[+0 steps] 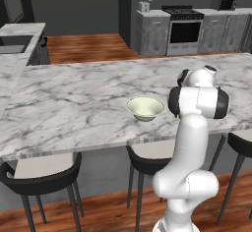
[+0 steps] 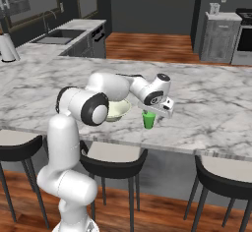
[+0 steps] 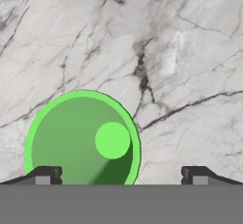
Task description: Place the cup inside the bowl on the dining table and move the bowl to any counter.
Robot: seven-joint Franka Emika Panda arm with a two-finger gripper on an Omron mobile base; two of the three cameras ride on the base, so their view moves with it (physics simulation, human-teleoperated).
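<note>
Stools (image 1: 44, 174) line the dining table (image 1: 74, 103) where we see the released gripper (image 3: 121, 175) above the upright bright green cup (image 2: 148, 120), beside the cream bowl (image 1: 145, 107).

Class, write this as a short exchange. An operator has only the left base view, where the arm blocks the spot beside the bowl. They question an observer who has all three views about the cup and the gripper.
Operator: I can see the bowl. Where is the cup?
Observer: In the right base view the cup stands upright on the dining table, beside the bowl and apart from it.
Operator: Is the gripper lined up on it?
Observer: Not quite. In the hand view the gripper hangs open over the cup, which sits off toward one fingertip.
</note>
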